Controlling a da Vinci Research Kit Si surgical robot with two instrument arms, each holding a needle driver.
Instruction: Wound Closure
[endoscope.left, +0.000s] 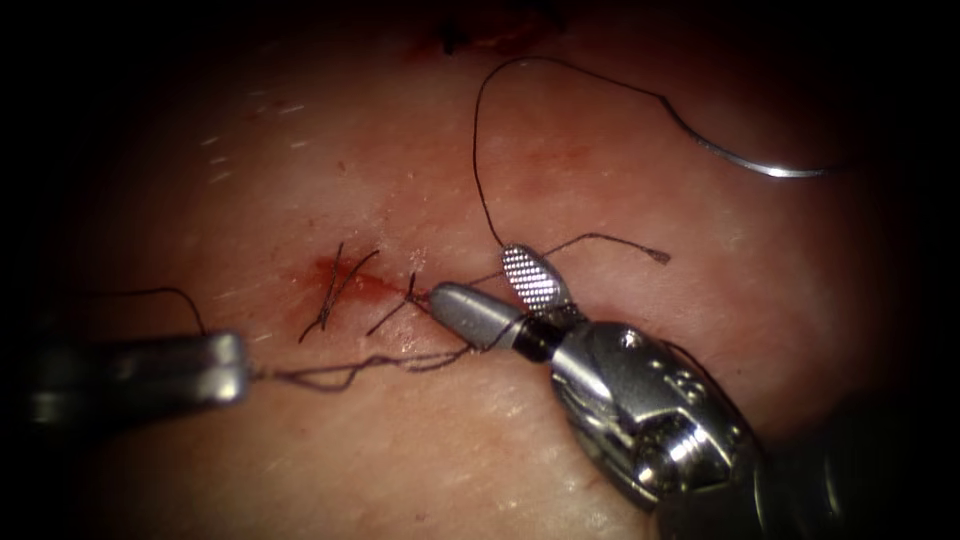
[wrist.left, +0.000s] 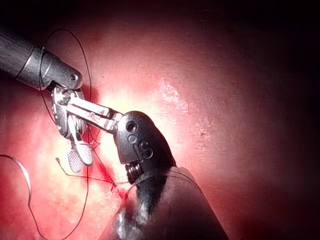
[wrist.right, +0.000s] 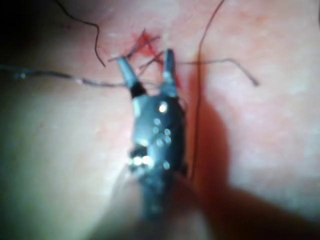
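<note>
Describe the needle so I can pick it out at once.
Start at the cut in the tissue, then go to the far upper right, well past the right tool with its open jaws. The needle lies loose on the surface, held by neither tool: a shiny curved metal sliver, unlike the dark thread trailing from it.

Surgical training lab, pale pink slab of pork-belly tissue (endoscope.left: 620, 120) under endoscope light, dark suture thread (endoscope.left: 480, 150), curved steel needle (endoscope.left: 770, 168), wristed metal robotic instruments

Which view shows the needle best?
Endoscope view: the needle lies free on the tissue, right of the cut, its curve partly visible, held by neither tool. The left wrist view catches a thin arc of it.
</note>
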